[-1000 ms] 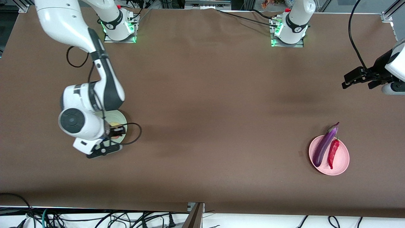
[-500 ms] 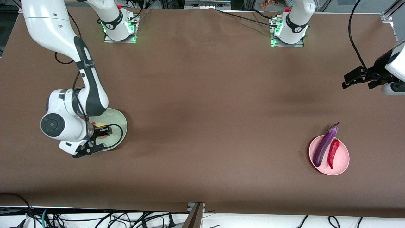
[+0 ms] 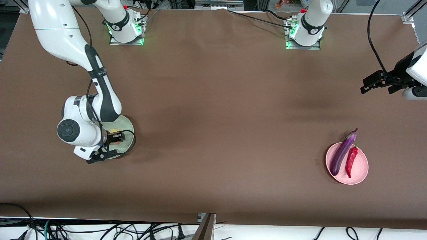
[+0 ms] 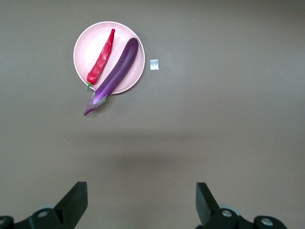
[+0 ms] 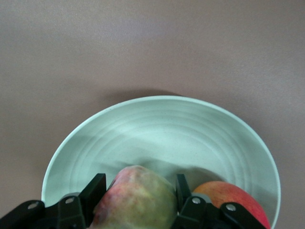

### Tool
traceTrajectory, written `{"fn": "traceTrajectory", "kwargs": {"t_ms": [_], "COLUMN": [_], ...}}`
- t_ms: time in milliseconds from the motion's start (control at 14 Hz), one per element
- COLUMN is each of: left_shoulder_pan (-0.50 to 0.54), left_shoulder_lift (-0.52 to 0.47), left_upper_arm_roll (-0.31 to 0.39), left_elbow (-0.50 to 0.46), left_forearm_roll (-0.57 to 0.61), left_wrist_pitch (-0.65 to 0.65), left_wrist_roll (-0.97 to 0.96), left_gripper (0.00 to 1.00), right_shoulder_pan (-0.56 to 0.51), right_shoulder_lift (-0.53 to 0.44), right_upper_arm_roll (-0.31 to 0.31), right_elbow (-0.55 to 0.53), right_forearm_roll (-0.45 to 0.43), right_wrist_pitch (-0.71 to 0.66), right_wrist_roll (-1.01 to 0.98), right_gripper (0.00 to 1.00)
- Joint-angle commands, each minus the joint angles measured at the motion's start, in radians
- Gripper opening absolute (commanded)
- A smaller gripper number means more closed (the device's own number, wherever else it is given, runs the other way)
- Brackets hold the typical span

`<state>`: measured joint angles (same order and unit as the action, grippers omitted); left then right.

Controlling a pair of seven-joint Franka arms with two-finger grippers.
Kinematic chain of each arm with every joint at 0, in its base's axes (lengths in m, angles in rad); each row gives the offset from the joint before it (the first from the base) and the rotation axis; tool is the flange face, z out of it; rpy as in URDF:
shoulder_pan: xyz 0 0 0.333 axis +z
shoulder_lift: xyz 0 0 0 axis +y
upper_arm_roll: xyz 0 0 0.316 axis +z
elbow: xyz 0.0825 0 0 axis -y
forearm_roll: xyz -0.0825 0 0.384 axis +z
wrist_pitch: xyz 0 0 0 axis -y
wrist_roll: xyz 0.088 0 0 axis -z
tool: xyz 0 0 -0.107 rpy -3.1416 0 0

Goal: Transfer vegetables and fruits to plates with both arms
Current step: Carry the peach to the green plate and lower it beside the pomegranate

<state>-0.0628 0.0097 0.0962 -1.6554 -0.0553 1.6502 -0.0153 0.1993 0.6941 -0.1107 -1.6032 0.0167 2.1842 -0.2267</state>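
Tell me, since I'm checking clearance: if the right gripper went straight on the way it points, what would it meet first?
The right gripper is shut on the peach over the mint plate. Going straight on, the peach would probably meet the plate's floor first, beside the apple.

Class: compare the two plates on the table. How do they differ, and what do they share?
The pink plate sits toward the left arm's end; the green plate toward the right arm's end. The pink plate holds an eggplant and a chili; the green plate holds two round fruits. The right hand grips a fruit over the green plate. Both are round and shallow.
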Motion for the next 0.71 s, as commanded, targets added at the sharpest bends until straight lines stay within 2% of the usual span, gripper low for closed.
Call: {"fn": "traceTrajectory", "kwargs": {"t_ms": [0, 71, 143, 214, 429, 643], "left_shoulder_pan": [-0.006, -0.006, -0.006, -0.006, -0.006, -0.005], "left_shoulder_lift": [0.009, 0.009, 0.009, 0.007, 0.01, 0.009], "left_upper_arm_roll": [0.007, 0.007, 0.007, 0.01, 0.01, 0.011], "left_elbow": [0.019, 0.02, 0.02, 0.02, 0.022, 0.022], "left_forearm_roll": [0.022, 0.022, 0.02, 0.02, 0.02, 0.02], "left_wrist_pitch": [-0.003, -0.003, -0.003, -0.004, -0.003, -0.003], "left_wrist_roll": [-0.005, -0.005, -0.005, -0.005, -0.005, -0.003], "left_gripper": [1.0, 1.0, 1.0, 1.0, 1.0, 1.0], "right_shoulder_pan": [-0.004, -0.004, -0.004, -0.006, -0.006, -0.006], "right_shoulder_lift": [-0.01, -0.01, -0.01, -0.013, -0.042, -0.065], "right_upper_arm_roll": [0.006, 0.006, 0.006, 0.006, 0.006, 0.003], "right_elbow": [-0.023, -0.021, -0.015, -0.011, 0.031, 0.148], "right_forearm_roll": [0.016, 0.014, 0.014, 0.014, 0.012, 0.011], "right_wrist_pitch": [0.012, 0.012, 0.011, 0.009, -0.021, -0.179], "right_wrist_roll": [0.0, 0.0, 0.001, 0.001, -0.006, -0.008], "right_gripper": [0.48, 0.54, 0.74, 0.99, 1.0, 1.0]}}
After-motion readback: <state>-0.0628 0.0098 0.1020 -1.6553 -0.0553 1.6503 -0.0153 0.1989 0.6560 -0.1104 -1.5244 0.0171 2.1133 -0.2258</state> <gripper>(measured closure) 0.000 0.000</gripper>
